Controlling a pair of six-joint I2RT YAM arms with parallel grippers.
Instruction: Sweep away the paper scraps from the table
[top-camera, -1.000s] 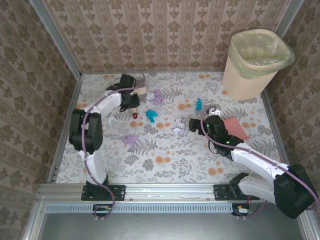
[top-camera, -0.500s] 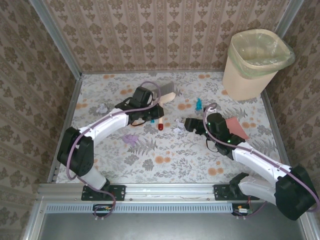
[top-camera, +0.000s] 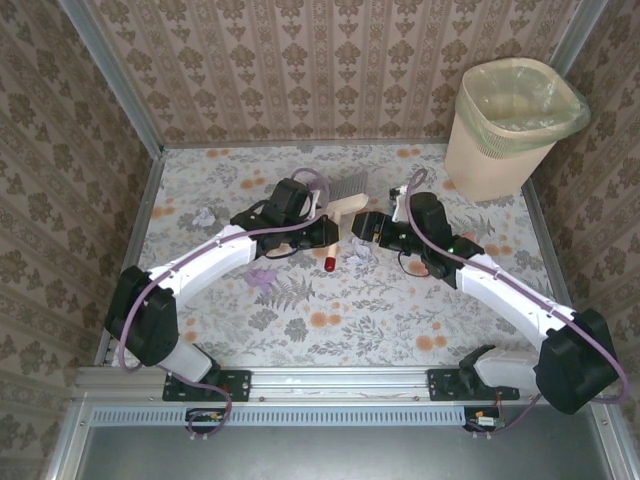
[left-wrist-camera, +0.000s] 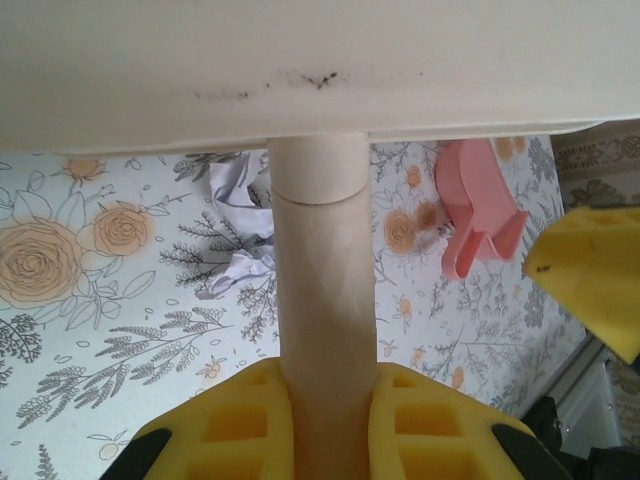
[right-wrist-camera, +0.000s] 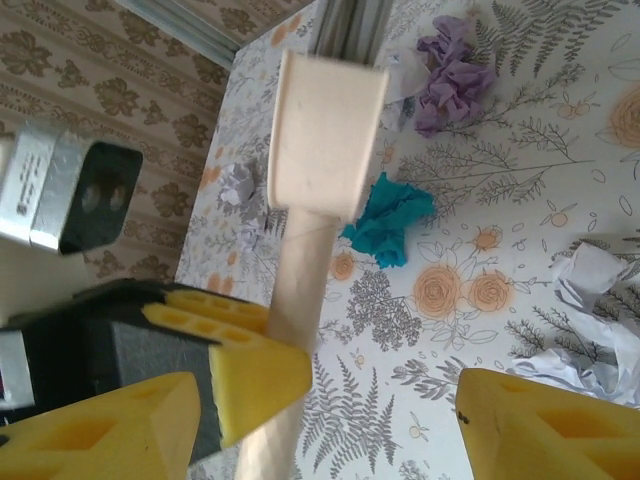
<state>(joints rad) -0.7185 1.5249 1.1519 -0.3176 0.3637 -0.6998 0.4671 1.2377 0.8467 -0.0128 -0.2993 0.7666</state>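
The counter, printed with ferns and orange flowers, is bounded by metal rails. A lined waste bin is stood in the far corner, well beyond the right end effector and to its right.

A brush is held near the middle of the counter. Its pale handle is clamped between the yellow pads of the left end effector, with the brush head beyond the fingertips.

The right end effector is positioned just beside the left one, facing it. Its jaws are set apart. In the right wrist view the handle is seen in the gap between them, but contact cannot be confirmed.

A pink dustpan is laid on the counter beyond the left end effector, to the right of the handle.

The paper scraps are scattered on the counter:
- A teal wad is located just beside the handle.
- A purple wad is located farther beyond the right end effector.
- White wads are located near its right finger.
- A second purple wad is located on the near side of the left arm.
- A white wad is located well to the left of the left end effector.
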